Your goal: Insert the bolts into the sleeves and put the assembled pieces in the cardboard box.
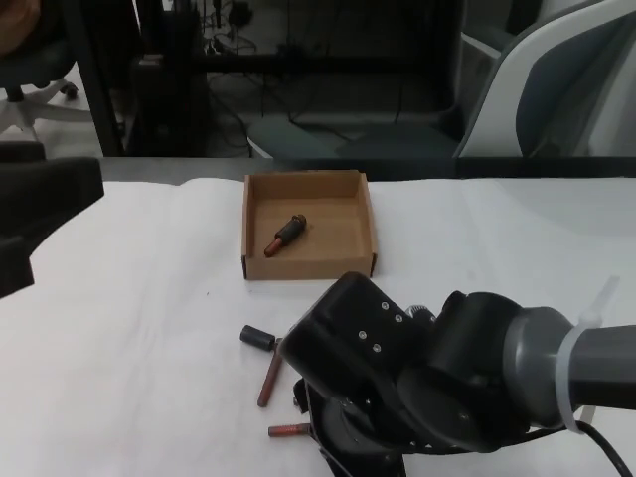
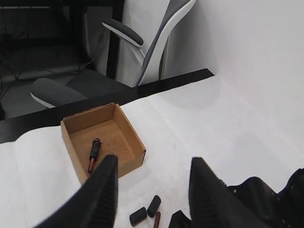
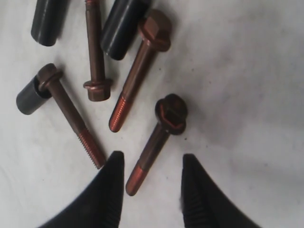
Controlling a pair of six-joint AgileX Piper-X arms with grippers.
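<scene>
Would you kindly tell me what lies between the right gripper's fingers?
The threaded end of one bolt, as the right wrist view shows.

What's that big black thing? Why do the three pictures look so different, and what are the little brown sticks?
The big black thing is a robot arm. There are two. One picture looks down from behind them; the other two come from a camera on each arm's wrist. The brown sticks are bolts, the short dark tubes are sleeves, lying on a white bench. One bolt already in its sleeve lies in the cardboard box. Nothing is held: the left arm's fingers and the right arm's fingers are open. The right ones hang over one bolt, a finger either side of it.
</scene>
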